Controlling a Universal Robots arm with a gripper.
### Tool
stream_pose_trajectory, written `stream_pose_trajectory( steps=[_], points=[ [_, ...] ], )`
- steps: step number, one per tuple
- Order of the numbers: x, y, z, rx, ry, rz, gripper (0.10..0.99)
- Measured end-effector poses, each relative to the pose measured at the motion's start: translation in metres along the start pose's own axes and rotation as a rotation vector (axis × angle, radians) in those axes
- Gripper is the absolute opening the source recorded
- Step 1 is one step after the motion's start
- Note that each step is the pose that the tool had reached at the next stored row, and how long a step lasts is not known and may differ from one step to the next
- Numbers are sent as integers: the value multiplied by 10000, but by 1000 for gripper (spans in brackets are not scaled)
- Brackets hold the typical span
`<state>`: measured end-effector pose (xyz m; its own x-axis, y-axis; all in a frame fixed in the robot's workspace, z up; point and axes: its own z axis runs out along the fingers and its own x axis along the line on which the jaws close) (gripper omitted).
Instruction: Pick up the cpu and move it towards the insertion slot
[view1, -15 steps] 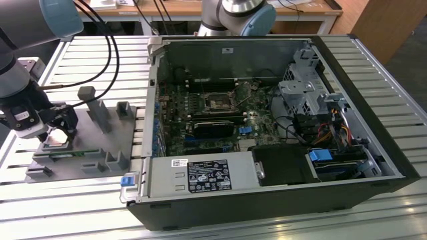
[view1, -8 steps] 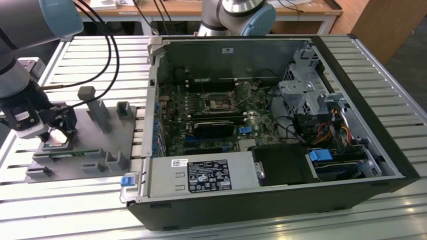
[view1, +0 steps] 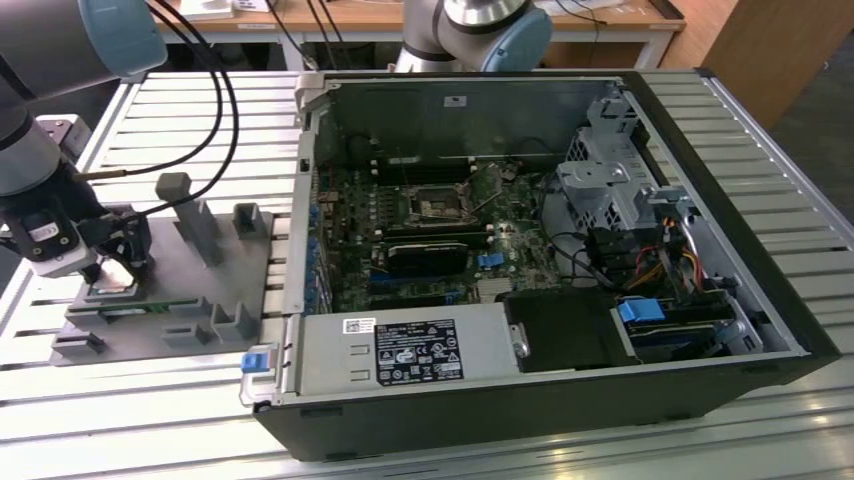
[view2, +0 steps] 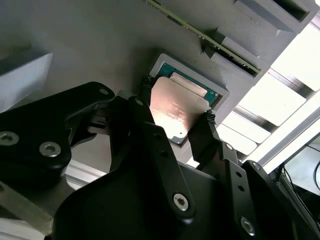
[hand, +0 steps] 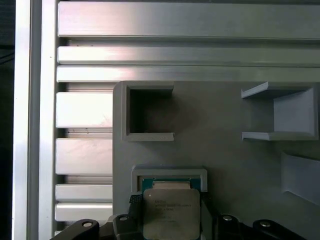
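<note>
**End effector** (view1: 114, 268) (view2: 177, 102) (hand: 170, 205): black and two-fingered, mounted on the arm at the exterior view's left and held low over the grey fixture (view1: 174, 300). In both wrist views it is closed to the chip's width. One finger (view2: 145, 95) is pressed against each of two opposite edges of the cpu (view2: 175, 112) (hand: 170, 215).

**Cpu:** small flat square with a silvery top, gripped as above. It is seen at a framed square recess (hand: 170, 172) of the fixture, where a teal edge shows beyond the chip. Whether it is clear of the recess floor cannot be told.

**Slot** (view1: 434, 205): square socket with a dark centre and a metal frame. It is set on the motherboard inside the open case (view1: 534, 420), well apart from the cpu, toward the exterior view's right. A long black card (view1: 427, 255) is fitted near it.

**Fixture:** grey plastic with upright posts and open pockets.

**Memory stick** (view2: 210, 37): narrow and green, lying along the fixture near the recess.

**Surface** (view1: 200, 100): slatted metal, on which the fixture and case are carried side by side.
</note>
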<state>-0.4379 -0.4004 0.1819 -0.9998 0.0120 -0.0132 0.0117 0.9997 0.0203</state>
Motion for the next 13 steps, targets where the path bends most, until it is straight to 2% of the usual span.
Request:
stream_pose_trajectory(
  steps=[3, 6, 13],
  points=[
    [-1, 0, -7, -2, -4, 0, 541],
    [-1, 1, -56, -1, -1, 0, 541],
    [-2, 2, -106, -9, 0, 0, 541]
  ],
)
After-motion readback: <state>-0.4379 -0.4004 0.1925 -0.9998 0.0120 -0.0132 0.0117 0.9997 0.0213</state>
